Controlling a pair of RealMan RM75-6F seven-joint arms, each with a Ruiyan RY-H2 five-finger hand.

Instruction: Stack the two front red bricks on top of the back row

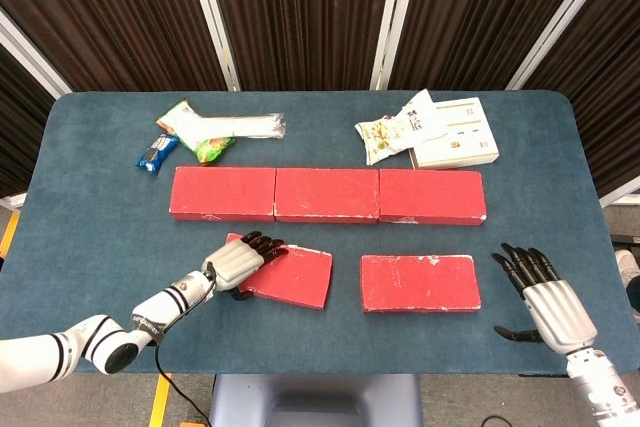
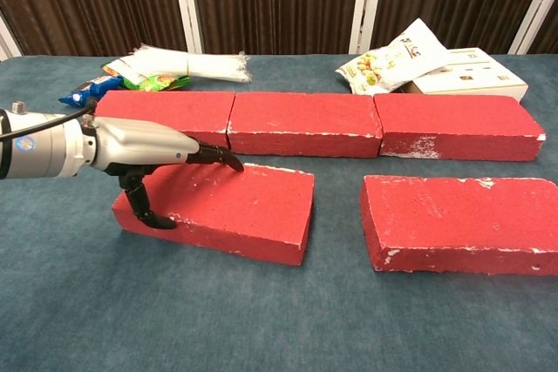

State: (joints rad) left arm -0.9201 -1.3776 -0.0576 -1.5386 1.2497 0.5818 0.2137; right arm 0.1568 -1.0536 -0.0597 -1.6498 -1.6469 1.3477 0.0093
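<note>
left hand [image 2: 144, 147] gripping left front brick [image 2: 231, 209] end, gap beside right front brick [image 2: 462, 222]

The left end of the front-left brick [image 2: 228, 211] is covered by the left hand [image 2: 148, 147]; snack packet [image 1: 156, 152] print is unreadable.

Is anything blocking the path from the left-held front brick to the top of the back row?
Nothing visible. The left hand grips the front left brick; the back row behind has bare tops.
</note>
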